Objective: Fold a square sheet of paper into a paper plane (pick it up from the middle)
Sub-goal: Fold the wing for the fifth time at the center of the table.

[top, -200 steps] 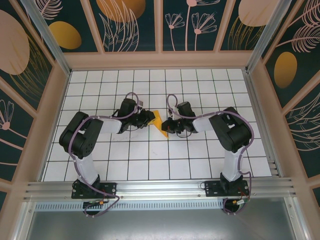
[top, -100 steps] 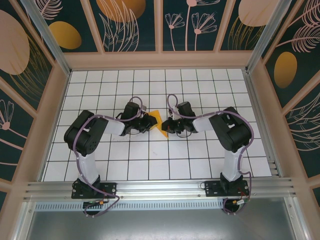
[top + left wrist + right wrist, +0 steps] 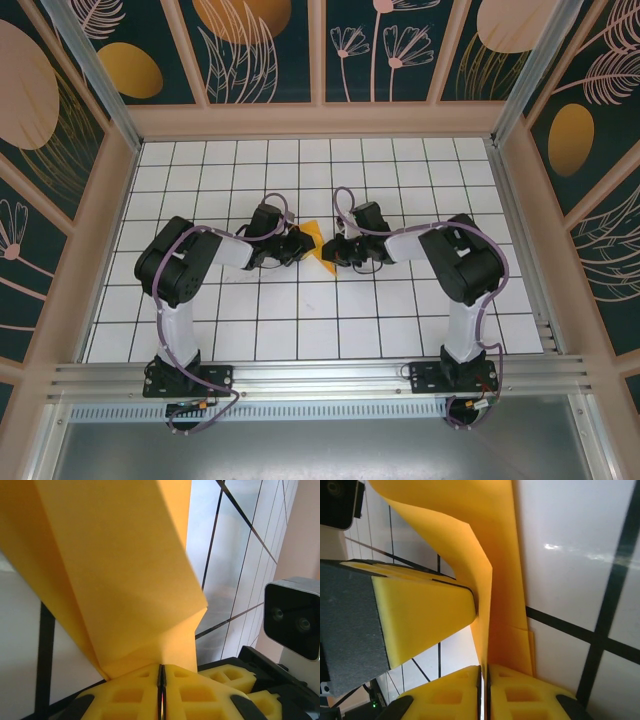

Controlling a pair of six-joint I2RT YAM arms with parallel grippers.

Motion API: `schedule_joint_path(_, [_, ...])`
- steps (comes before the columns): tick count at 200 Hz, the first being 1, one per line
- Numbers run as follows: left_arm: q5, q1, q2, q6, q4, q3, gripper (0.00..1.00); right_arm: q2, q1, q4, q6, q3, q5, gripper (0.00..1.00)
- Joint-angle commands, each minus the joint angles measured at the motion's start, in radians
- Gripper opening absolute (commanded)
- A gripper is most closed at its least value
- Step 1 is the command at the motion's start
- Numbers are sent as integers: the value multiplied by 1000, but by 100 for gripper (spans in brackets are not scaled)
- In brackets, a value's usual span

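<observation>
Step in hand, as I judged it: a two-handed crease on the thin orange-yellow sheet of paper (image 3: 318, 244), which was already folded down to a narrow layered piece. It sat at mid-table over the white gridded table (image 3: 300, 330), between the two arms, with one end at each gripper. I couldn't tell whether its lower edge touched the table.

To do it well:
- Both pinches should take in all the layers.
- The arms should move together, because thin paper tears or buckles if one side pulls ahead.
- Line the edges up first, then press the fold flat against the table.
- Don't drag the grippers apart.

The black left gripper (image 3: 300, 243) had its yellow foam pads (image 3: 200, 690) pressed together. The paper lay across in front of their tips, which pressed against the sheet without clamping it. A bent flap rose above those tips.

The black right gripper (image 3: 336, 254) had its yellow pads nearly meeting, with only a hairline gap. The paper fed into that gap, but the gripper was opening and the sheet was loose between the pads.

In the right wrist view the other gripper's pad seemed to press its tip against the paper's curved flap.
</observation>
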Motion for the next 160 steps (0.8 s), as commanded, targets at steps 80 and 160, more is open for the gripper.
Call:
schedule_joint_path(80, [-51,-4,4,37,-62,-27,11,-80,0,-157,-19,-28,-21,16])
schedule_joint_path(160, [-48,-5,-14,43,-80,-15,12,-23,2,-166,-35,-56,-9,5])
